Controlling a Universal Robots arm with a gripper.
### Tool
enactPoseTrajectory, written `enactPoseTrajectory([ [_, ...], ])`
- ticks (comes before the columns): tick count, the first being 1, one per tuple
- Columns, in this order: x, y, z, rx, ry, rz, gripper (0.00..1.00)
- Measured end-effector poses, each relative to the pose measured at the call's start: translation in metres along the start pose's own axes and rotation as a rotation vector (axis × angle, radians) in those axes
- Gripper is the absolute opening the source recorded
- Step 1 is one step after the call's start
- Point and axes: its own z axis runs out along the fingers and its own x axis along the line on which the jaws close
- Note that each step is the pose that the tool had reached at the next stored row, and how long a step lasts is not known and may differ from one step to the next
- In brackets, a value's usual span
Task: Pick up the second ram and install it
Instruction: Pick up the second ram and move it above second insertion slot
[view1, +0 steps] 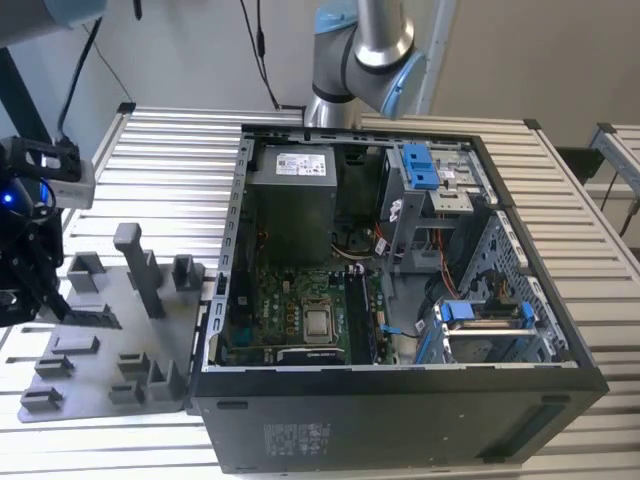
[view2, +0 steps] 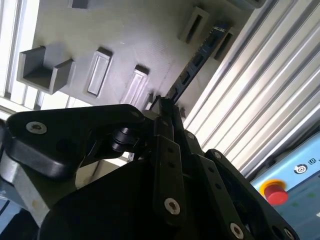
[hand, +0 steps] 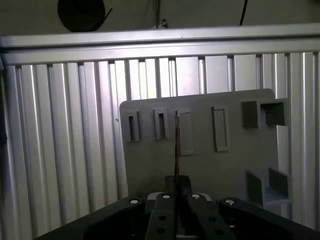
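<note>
Pincer (view2: 166, 106) — tight around second ram (view2: 196, 60)

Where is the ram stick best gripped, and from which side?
Probably across its two flat faces near one end, approaching along its length: the ram stick is thin, long and flat, and the gripper pinches it that way.

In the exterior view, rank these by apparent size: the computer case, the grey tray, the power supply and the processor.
1. computer case
2. grey tray
3. power supply
4. processor
The gaps are plain, and nearness to the camera does not upset the order.
</note>
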Motion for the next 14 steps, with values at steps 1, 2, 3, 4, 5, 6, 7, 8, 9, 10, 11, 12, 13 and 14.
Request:
enactPoseTrajectory([
  [1, 0.0000, 0.0001, -0.0005, -0.0001, -0.0007, 0.003, 0.14],
  [2, 0.0000, 0.0001, -0.0012, -0.0002, -0.0028, 0.005, 0.14],
  [3, -0.0001, 0.0002, -0.0021, -0.0002, -0.0031, 0.005, 0.14],
  [4, -0.0001, 0.0003, -0.0032, -0.0003, -0.0030, 0.006, 0.14],
  [5, -0.0001, 0.0003, -0.0042, -0.0002, -0.0031, 0.006, 0.14],
  [6, -0.0002, 0.0003, -0.0054, -0.0002, -0.0032, 0.007, 0.14],
  [7, -0.0003, 0.0005, -0.0069, -0.0001, -0.0032, 0.008, 0.14],
  [8, -0.0004, 0.0005, -0.0084, -0.0001, -0.0032, 0.008, 0.14],
  [9, -0.0004, 0.0005, -0.0098, -0.0001, -0.0032, 0.009, 0.14],
  [10, -0.0005, 0.0006, -0.0111, 0.0001, -0.0032, 0.011, 0.14],
  [11, -0.0005, 0.0006, -0.0124, 0.0002, -0.0032, 0.013, 0.14],
  [12, -0.0006, 0.0007, -0.0136, 0.0002, -0.0033, 0.014, 0.14],
  [13, -0.0006, 0.0007, -0.0152, 0.0004, -0.0034, 0.016, 0.14],
  [14, -0.0007, 0.0008, -0.0166, 0.0004, -0.0033, 0.017, 0.14],
])
